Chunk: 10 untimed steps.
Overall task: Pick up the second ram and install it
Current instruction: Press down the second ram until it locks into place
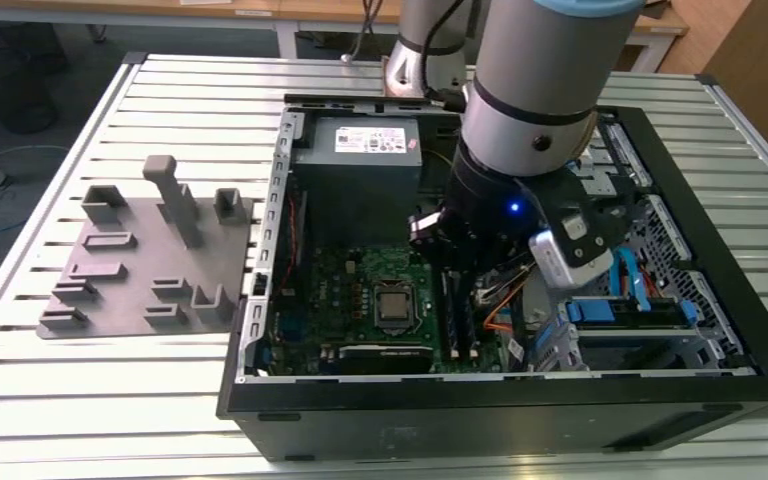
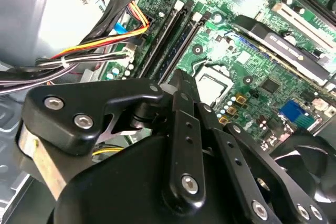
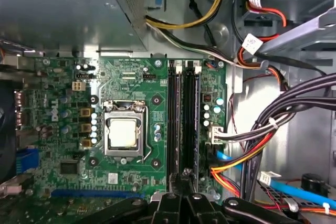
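Arm: being held low inside the open computer case (image 1: 291, 180), which is lying on a slatted metal table (image 1: 117, 400) in the exterior view
Gripper (image 3: 185, 178): being kept directly above the memory slots on the motherboard (image 3: 131, 72); fingers (image 2: 184, 103) are seen pressed together, tips close over the slot end, with nothing visibly pinched between them
Second ram (image 3: 188, 119): seen in the first wrist view as a dark stick seated in one of the two parallel slots, just beside the other similar stick (image 3: 172, 119); which of the pair is the second cannot be told for certain
Processor socket (image 3: 124, 132): lying just beside the slots, its metal cover showing
Cables (image 3: 252, 150): being bundled beside the slots, well clear of the fingers
Grey fixture tray (image 1: 131, 260): sitting on the table at the exterior view's left, apart from the case
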Each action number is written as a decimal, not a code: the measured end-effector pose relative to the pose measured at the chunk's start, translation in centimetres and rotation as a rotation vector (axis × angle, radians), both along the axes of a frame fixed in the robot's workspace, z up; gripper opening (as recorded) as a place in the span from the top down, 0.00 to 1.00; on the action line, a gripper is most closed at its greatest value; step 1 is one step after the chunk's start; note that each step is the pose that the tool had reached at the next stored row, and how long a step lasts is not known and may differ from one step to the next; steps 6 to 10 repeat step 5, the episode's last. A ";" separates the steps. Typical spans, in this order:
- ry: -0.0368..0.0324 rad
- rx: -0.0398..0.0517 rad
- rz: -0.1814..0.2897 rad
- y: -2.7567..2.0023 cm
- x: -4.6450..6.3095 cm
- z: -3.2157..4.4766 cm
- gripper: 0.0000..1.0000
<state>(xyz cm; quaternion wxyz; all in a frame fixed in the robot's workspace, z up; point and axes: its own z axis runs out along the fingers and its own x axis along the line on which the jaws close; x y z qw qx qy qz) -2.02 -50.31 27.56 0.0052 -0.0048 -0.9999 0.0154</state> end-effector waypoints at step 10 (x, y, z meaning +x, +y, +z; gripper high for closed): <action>0.0000 0.0009 0.000 0.00 0.0 0.01 0.89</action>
